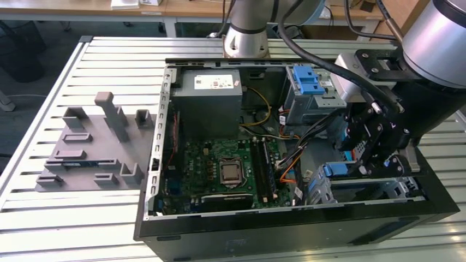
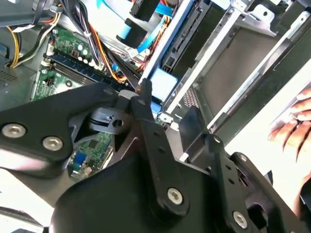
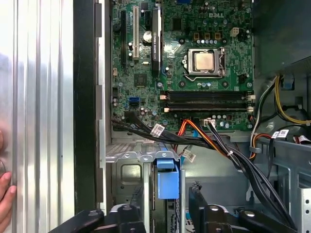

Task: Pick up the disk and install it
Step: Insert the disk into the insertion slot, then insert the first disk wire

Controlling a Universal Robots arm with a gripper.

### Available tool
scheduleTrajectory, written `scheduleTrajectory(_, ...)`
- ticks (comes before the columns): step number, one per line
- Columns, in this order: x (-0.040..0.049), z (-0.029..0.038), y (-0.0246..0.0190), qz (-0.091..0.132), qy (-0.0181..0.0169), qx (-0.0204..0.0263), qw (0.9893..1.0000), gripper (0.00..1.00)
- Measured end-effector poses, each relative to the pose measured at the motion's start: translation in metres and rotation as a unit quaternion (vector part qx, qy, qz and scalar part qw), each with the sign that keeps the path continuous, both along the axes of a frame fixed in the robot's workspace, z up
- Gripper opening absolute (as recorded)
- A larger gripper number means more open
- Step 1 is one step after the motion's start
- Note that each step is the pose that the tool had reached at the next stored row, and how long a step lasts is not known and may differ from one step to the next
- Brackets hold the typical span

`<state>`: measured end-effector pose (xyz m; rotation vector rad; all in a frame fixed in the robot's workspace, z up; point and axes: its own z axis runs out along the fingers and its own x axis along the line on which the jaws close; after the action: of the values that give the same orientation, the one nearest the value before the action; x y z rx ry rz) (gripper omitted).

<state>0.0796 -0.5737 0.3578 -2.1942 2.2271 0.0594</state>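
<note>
Slatted metal bench (image 1: 109, 54) carries an open computer case (image 1: 291, 234). At the exterior view's right, the disk (image 3: 168, 180) stands on edge in the drive cage (image 3: 127, 156). The claw (image 3: 165, 204) is spread narrowly around it, not touching.

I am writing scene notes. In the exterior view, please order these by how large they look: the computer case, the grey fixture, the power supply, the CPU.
Largest to smallest:
1. computer case
2. grey fixture
3. power supply
4. CPU
Each looks clearly larger than the next; none are close.
</note>
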Motion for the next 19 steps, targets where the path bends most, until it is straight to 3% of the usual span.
scheduleTrajectory(1, 0.0, 0.0, 0.0, 0.0, 0.0, -0.0001, 1.0, 0.49)
scheduleTrajectory(7, 0.0, 0.0, 0.0, 0.0, 0.0, -0.0008, 1.0, 0.19)
scheduleTrajectory(10, 0.0, 0.0, 0.0, 0.0, 0.0, -0.0011, 1.0, 0.11)
scheduleTrajectory(19, 0.0, 0.0, 0.0, 0.0, 0.0, -0.0053, 1.0, 0.11)
